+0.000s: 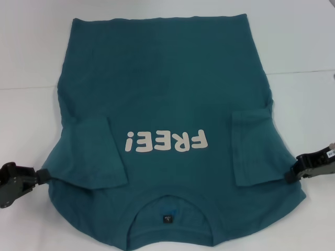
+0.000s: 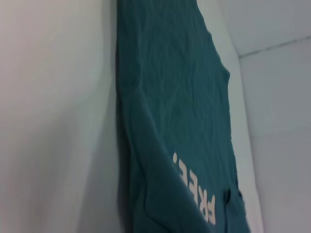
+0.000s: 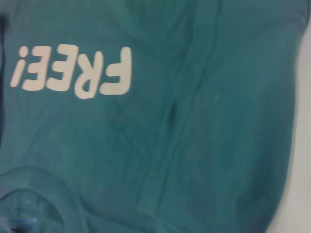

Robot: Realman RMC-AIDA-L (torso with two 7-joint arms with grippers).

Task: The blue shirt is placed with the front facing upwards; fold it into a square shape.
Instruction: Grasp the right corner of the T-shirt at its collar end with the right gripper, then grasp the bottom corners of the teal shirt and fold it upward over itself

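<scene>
Head view: blue shirt [image 1: 167, 104] lies flat, print up, both sleeves folded in.
Left gripper [image 1: 43, 176]: at 8 o'clock edge; grip unclear.
Right gripper [image 1: 291, 175]: at 4 o'clock edge; grip unclear.

The shirt [image 1: 167, 89] was a dark teal-blue, plain over most of its cloth. Across the chest ran a cream "FREE!" print [image 1: 166, 141] in thick rounded letters, upside down in the head view. The ribbed collar [image 1: 170, 232] matched the teal, and the neck opening inside it showed darker, with a small navy label [image 1: 168, 217]. The folded-in sleeves [image 1: 97, 151] were the same teal, without pattern. The table [image 1: 31, 47] beneath was plain white with a thin grey seam line. The left gripper [image 1: 39, 176] and right gripper [image 1: 293, 174] were black, the right one carrying a small pale tag.
</scene>
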